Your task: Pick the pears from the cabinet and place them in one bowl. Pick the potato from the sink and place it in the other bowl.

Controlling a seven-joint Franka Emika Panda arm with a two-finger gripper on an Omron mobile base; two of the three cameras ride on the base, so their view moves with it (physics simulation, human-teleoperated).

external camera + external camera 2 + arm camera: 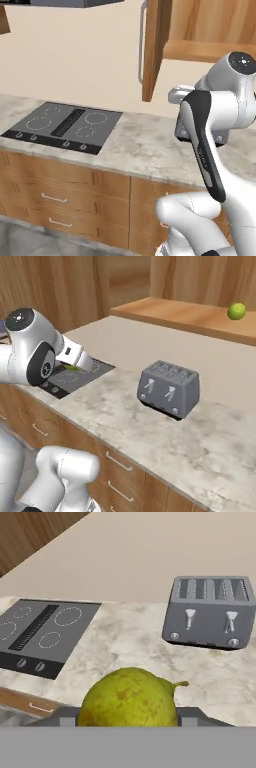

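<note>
End effector (129,722) level, gripping pear (128,698)

It was a home kitchen: a speckled stone countertop (150,426) carried a flat black stovetop (65,125) and a grey four-slot toaster (169,388), with wooden drawers (60,195) below and a wood-grain wall cabinet (155,45) above.
</note>
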